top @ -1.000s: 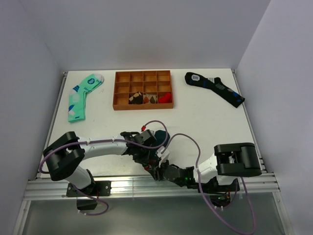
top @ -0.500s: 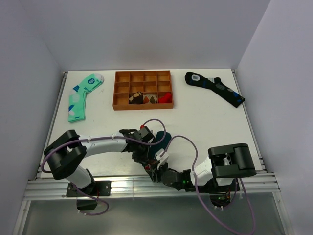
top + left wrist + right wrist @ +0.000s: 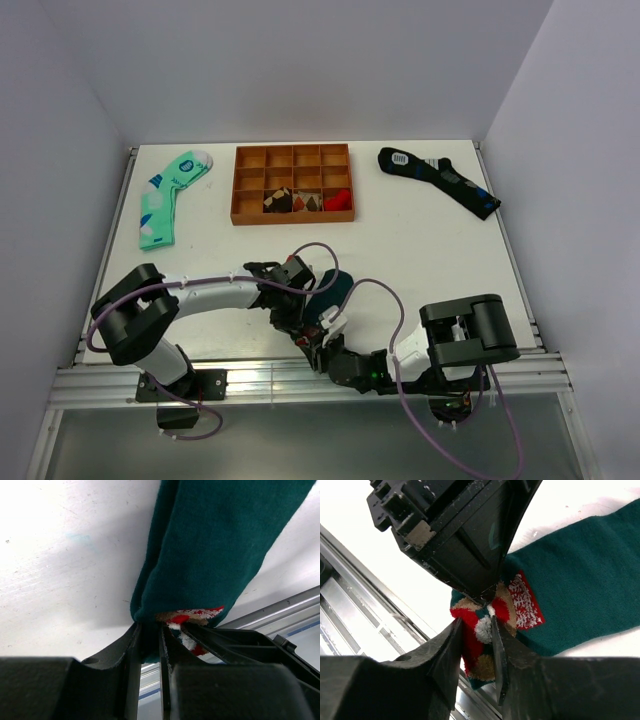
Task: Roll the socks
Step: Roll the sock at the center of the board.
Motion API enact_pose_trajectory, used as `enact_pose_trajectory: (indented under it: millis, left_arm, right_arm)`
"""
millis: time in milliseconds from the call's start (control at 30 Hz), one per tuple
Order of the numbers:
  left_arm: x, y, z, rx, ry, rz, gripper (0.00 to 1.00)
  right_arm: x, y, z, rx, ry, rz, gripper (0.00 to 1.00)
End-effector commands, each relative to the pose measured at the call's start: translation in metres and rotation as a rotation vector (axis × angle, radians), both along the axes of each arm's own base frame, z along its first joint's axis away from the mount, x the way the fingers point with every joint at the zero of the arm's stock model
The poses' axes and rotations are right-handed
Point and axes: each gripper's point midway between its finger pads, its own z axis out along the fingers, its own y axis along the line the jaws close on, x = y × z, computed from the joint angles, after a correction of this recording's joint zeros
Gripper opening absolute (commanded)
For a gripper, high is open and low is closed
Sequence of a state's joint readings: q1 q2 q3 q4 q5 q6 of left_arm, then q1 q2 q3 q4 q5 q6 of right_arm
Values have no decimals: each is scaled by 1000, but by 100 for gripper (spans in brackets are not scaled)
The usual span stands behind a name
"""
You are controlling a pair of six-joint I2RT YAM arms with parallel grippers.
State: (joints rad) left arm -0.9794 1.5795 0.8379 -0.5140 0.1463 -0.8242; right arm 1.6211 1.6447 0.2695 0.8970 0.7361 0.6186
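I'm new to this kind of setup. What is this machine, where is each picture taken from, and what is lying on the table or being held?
These are two robot arms bolted at the near edge of a white table, each ending in a two-finger gripper. The wide picture looks down from above and behind the arms. The two close-ups come from cameras on their wrists.

On the table lie a mint-green sock, a black sock and an orange compartment tray holding a few small items.

Near the front edge, the left gripper and the right gripper are side by side at one end of the dark teal socks. Both pinch that end, where a red and white figure shows.
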Motion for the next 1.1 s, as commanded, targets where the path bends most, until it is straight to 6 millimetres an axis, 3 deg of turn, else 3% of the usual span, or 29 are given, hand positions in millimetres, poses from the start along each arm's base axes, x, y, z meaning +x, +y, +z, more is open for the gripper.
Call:
enact_pose_trajectory:
  millis: [0, 200, 400, 500, 833, 867, 1067]
  left_arm:
    - [-5, 5, -15, 17, 17, -26, 0]
    - [1, 8, -13, 19, -2, -6, 2]
    - [20, 5, 4, -19, -92, 60, 25]
    - [30, 5, 12, -29, -143, 113, 29]
    - [48, 9, 20, -66, -234, 240, 28]
    - [51, 7, 25, -83, -248, 255, 28]
    - [66, 10, 41, -131, -341, 326, 30]
  right_arm:
    - [-16, -29, -51, -206, 67, 53, 34]
    - [-25, -24, -51, -168, 131, 93, 27]
    - [-31, -25, -56, -120, 254, 114, 26]
    - [-29, -32, -63, -125, 324, 89, 25]
    - [-31, -50, -72, -80, 507, 13, 24]
    - [-28, -62, -78, -86, 527, -15, 24]
    - [-28, -84, -86, -38, 646, -106, 22]
